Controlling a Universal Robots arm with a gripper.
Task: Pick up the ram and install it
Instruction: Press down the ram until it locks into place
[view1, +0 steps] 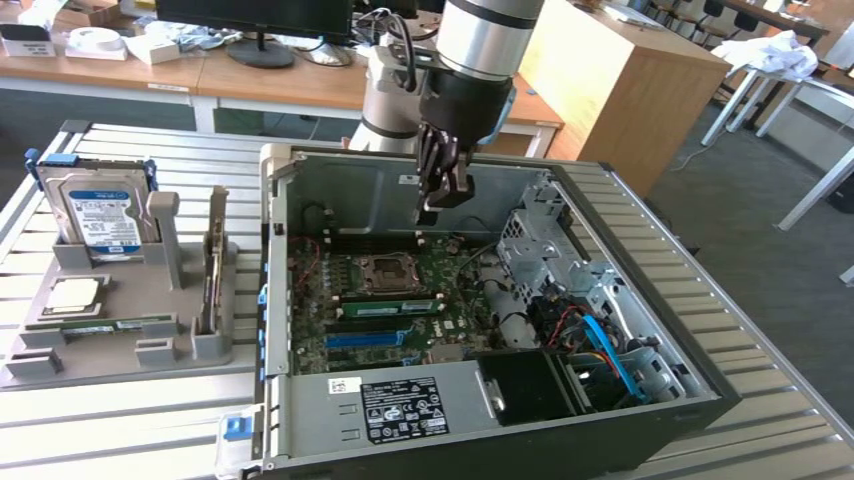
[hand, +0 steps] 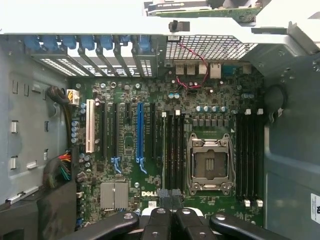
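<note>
A green ram (view1: 387, 308) stick stands seated in a motherboard slot, between the processor socket (view1: 387, 268) and a blue slot. In the wrist view this ram (hand: 163, 150) shows edge-on as a thin green line beside the black slots. My gripper (view1: 435, 212) hangs above the open computer case (view1: 274, 260), over the far side of the motherboard. Its fingers are shut with nothing between them and it is clear of the ram. The wrist view looks straight down past the shut gripper (hand: 170, 200) onto the board. Another green stick (view1: 100, 325) lies flat in the grey holder.
The grey holder (view1: 34, 360), at the exterior view's left, also carries a hard drive (view1: 94, 210), a square processor (view1: 74, 292) and an upright card (view1: 214, 265). Cables and a drive cage (view1: 547, 250) fill the case's right half. Desks and a monitor stand behind.
</note>
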